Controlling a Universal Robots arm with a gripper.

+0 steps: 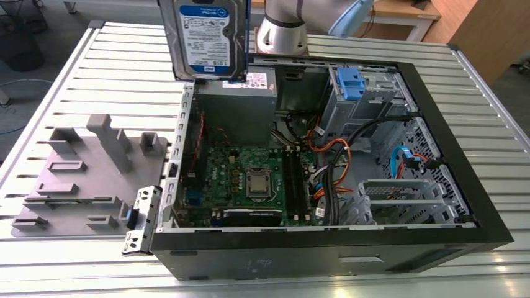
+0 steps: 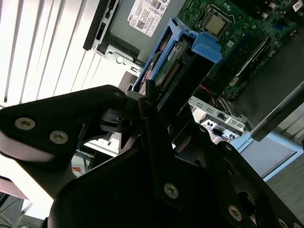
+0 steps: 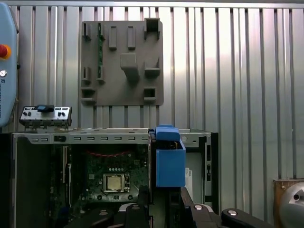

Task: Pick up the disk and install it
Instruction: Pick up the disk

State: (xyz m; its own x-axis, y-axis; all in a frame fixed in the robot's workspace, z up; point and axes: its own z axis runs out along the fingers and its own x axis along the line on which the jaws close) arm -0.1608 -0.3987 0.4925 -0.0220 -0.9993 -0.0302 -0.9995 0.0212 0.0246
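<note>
In the exterior view, the disk (image 1: 207, 37) is at the top of the frame, a little toward the exterior view's left of centre. It stands upright in the air with its blue-and-white label facing the camera, and its upper part is cut off by the frame's edge. It hangs above the far wall of the open computer case (image 1: 451, 133), just over the grey power-supply box (image 1: 240, 93), and touches neither. The case lies on a ribbed metal table (image 1: 124, 62). A grey holder plate (image 1: 83, 167) lies in the exterior view's left half, beside the case. The green motherboard (image 1: 248, 180) is in the middle of the frame.

In the second wrist view, the black gripper (image 2: 161, 109) is closed on the disk (image 2: 178, 59). The disk reaches out from between the fingers, its blue carrier at the far end. Beyond it are the power-supply box (image 2: 147, 16) and the motherboard (image 2: 237, 28).

In the first wrist view, the disk (image 3: 170, 161) is seen edge-on and shows mostly its blue carrier, straight ahead of the gripper (image 3: 164, 197). Under it is the wall of the case (image 3: 95, 137). The holder plate (image 3: 121, 61) lies farther out on the table (image 3: 237, 71).
</note>
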